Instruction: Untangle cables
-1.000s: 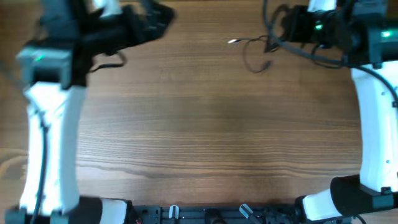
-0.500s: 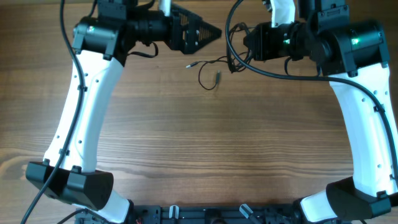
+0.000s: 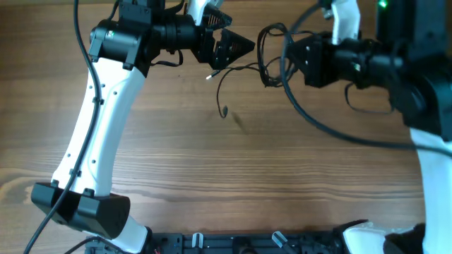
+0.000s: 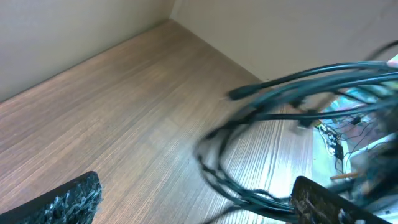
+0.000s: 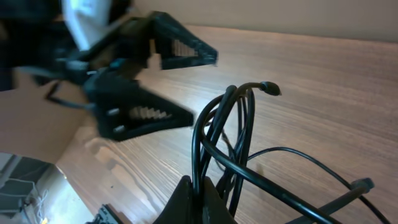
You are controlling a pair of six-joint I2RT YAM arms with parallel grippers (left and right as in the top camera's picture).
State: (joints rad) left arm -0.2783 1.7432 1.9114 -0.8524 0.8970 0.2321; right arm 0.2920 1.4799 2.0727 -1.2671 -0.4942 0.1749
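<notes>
**A:** Start at the left. How does the left tool [image 3: 236, 48] stand?

**B:** Its jaws are spread wide with nothing between them, and the mouth points across at the right tool.

**A:** Where are the cables [image 3: 240, 69] from there?

**B:** Straight ahead of that mouth. A thin strand runs from the bundle toward the left tool, so its long axis lies along the line between the two tools. Its silvery plug [image 3: 209, 76] sits just beside the left tool. A second loop droops from the strand and ends in a dark plug [image 3: 223, 111], which I judge hangs clear of the counter [image 3: 212, 176].

**A:** And the right tool [image 5: 198, 196]?

**B:** It is pressed together on the cables, with several loops rising from its tips.

**A:** So which one takes the free end?

**B:** The left, I'd say. It is the nearer one, and the strand lies almost end-on to its mouth.
</notes>
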